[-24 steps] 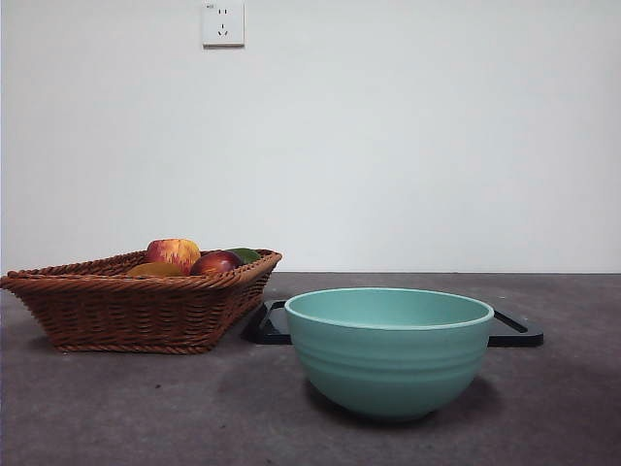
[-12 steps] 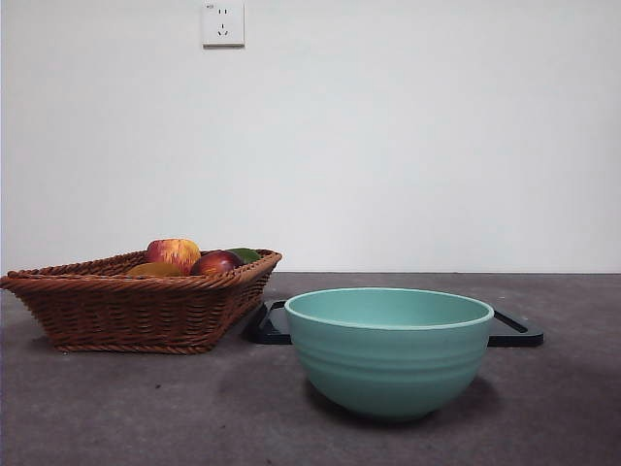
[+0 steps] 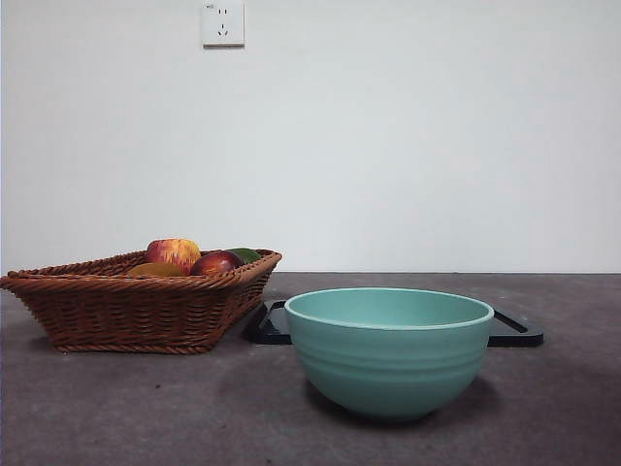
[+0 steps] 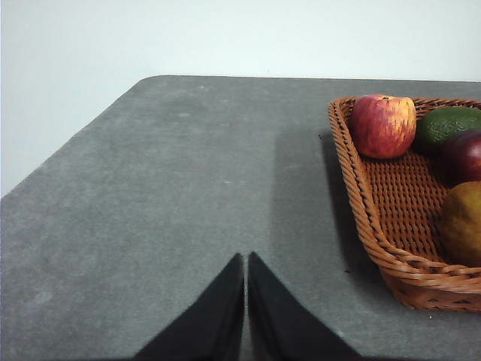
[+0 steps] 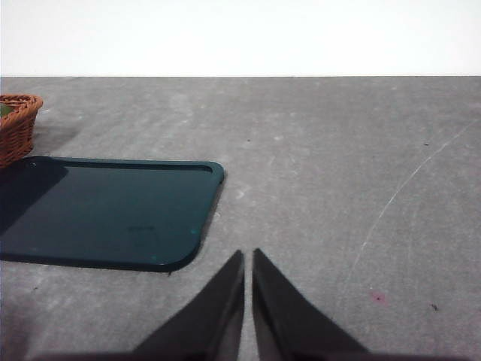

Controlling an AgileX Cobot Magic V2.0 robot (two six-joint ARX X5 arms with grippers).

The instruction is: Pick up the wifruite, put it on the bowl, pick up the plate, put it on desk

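The wifruite (image 4: 460,223), a dull brown-orange oval fruit, lies in a wicker basket (image 4: 376,226) and shows in the front view as wifruite (image 3: 155,269) behind the basket rim. The mint-teal bowl (image 3: 390,351) stands empty-looking on the desk (image 3: 116,408) at centre front. Behind it lies the plate (image 3: 514,328), a flat dark rectangular plate (image 5: 105,214) with rounded corners. My left gripper (image 4: 246,259) is shut, above bare desk to the side of the basket. My right gripper (image 5: 248,256) is shut, just off the plate's corner. Neither arm shows in the front view.
The basket (image 3: 136,306) stands at the left and also holds a red-yellow apple (image 4: 382,125), a green fruit (image 4: 449,125) and a dark red fruit (image 4: 466,154). A white wall with a socket (image 3: 222,23) rises behind the desk.
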